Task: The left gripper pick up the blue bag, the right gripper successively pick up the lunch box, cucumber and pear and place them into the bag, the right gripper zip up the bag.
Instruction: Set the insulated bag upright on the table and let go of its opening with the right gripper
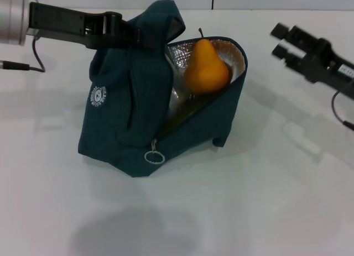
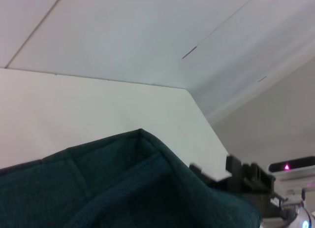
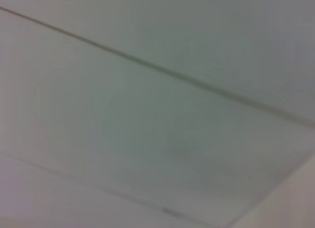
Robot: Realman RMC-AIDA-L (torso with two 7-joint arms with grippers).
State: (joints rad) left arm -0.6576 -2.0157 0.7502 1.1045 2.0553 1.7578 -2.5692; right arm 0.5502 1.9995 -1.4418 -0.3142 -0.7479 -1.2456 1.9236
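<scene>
The blue bag (image 1: pixel 138 118) stands on the white table, its mouth open toward the right, showing a silver lining. An orange-yellow pear (image 1: pixel 205 68) sits at the top of the opening. Below it a dark green shape, perhaps the cucumber (image 1: pixel 185 113), and a pale lunch box edge (image 1: pixel 178 98) show inside. My left gripper (image 1: pixel 128 34) is shut on the bag's top fold and holds it up. My right gripper (image 1: pixel 281 40) is open and empty, to the right of the bag. The bag's fabric (image 2: pixel 123 188) fills the lower left wrist view. A round zipper pull (image 1: pixel 154 157) hangs at the bag's front.
The white table (image 1: pixel 265 200) spreads around the bag. A black cable (image 1: pixel 33 59) runs by the left arm. The right arm's gripper shows far off in the left wrist view (image 2: pixel 246 176). The right wrist view shows only a pale surface with seams.
</scene>
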